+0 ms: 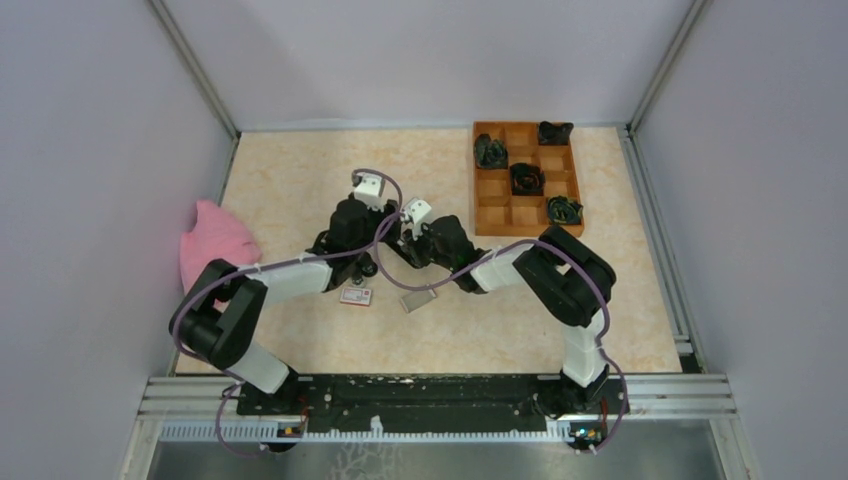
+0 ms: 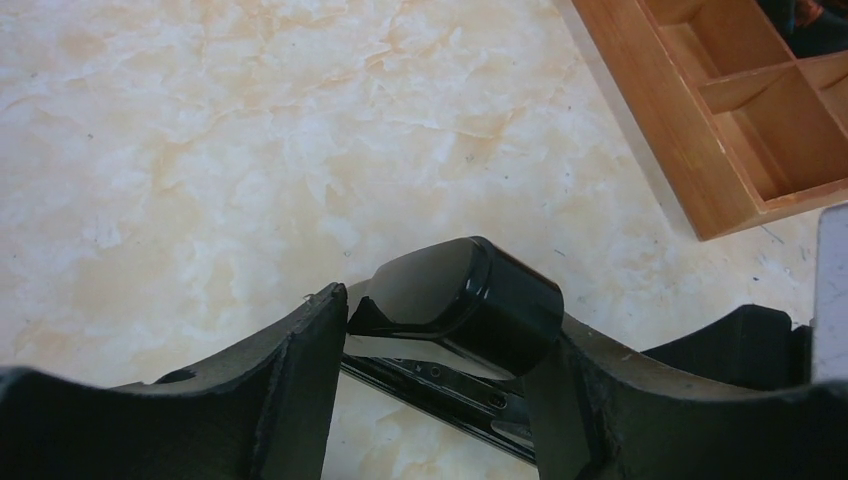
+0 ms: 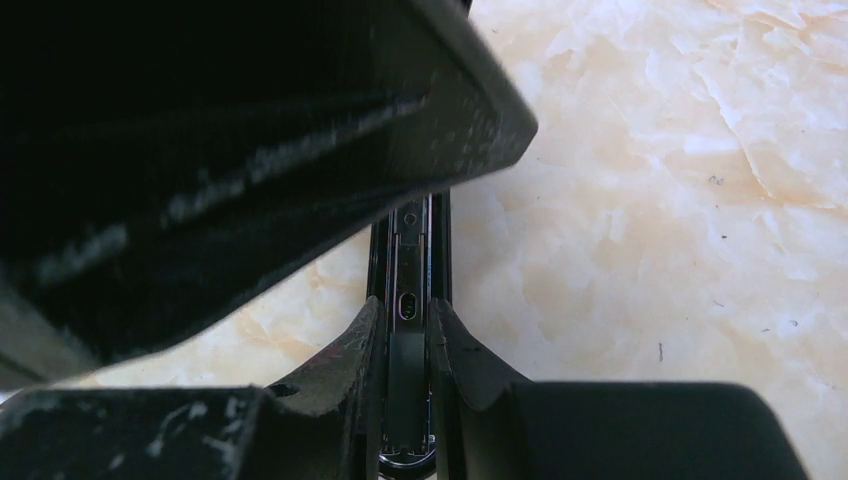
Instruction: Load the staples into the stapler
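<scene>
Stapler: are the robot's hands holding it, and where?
Only the right. The left gripper is opening around the stapler at its rounded black end; the right gripper clamps its narrow metal rail.

- From above, the stapler (image 1: 398, 252) is almost wholly hidden by the arms (image 1: 300, 272).
- The print on the staple box (image 1: 355, 296) is too small to be read.
- The dark items (image 1: 527, 179) in the wooden tray (image 1: 490, 213) cannot be identified.
- At the left wrist, the stapler's rear is covered by the fingers (image 2: 290, 390) and cut off below.
- At the right wrist, the upper left is filled by a blurred black mass (image 3: 230, 150).
</scene>
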Available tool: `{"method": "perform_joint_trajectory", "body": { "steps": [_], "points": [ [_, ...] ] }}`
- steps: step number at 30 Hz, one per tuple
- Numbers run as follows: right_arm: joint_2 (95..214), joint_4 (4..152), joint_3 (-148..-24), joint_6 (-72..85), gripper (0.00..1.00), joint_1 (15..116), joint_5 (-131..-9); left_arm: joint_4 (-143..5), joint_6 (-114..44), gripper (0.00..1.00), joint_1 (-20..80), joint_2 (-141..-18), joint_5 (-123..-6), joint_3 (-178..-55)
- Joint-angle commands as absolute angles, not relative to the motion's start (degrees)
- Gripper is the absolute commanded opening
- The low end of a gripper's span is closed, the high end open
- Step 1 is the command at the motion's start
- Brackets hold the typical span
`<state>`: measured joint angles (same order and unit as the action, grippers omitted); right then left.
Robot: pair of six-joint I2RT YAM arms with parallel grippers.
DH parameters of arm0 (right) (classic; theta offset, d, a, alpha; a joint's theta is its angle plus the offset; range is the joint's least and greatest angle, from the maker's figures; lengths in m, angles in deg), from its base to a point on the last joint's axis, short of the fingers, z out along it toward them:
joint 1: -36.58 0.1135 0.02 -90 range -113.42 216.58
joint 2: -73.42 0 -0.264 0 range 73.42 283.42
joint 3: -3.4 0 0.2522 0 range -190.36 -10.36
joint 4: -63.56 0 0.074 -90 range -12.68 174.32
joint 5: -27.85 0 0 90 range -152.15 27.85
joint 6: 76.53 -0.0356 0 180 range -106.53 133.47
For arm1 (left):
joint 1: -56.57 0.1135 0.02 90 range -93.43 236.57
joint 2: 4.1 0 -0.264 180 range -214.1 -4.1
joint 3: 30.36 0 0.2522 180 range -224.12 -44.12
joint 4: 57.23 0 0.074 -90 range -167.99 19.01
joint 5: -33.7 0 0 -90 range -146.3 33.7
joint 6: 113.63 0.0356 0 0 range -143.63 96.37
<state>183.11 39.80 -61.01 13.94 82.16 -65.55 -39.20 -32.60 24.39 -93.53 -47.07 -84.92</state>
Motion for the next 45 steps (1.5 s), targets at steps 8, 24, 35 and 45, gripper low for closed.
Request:
{"method": "perform_joint_trajectory", "body": {
  "steps": [8,24,35,45],
  "points": [
    [185.12,35.44,-59.93,14.08,0.09,83.27,-68.08,-39.18,-25.83,0.74,18.32,-91.84,-42.13,-83.10],
    [186.79,32.21,-58.96,13.49,0.09,83.31,-67.23,-38.34,-34.37,0.92,17.20,-86.12,-46.70,-80.07],
    [187.34,30.87,-58.58,13.04,0.11,83.26,-66.85,-32.14,-43.22,1.00,17.29,-81.30,-47.76,-74.71],
    [185.23,30.82,-57.42,12.43,0.23,83.25,-66.91,-37.05,-50.59,1.00,19.17,-74.71,-45.24,-73.02]
  ]
}}
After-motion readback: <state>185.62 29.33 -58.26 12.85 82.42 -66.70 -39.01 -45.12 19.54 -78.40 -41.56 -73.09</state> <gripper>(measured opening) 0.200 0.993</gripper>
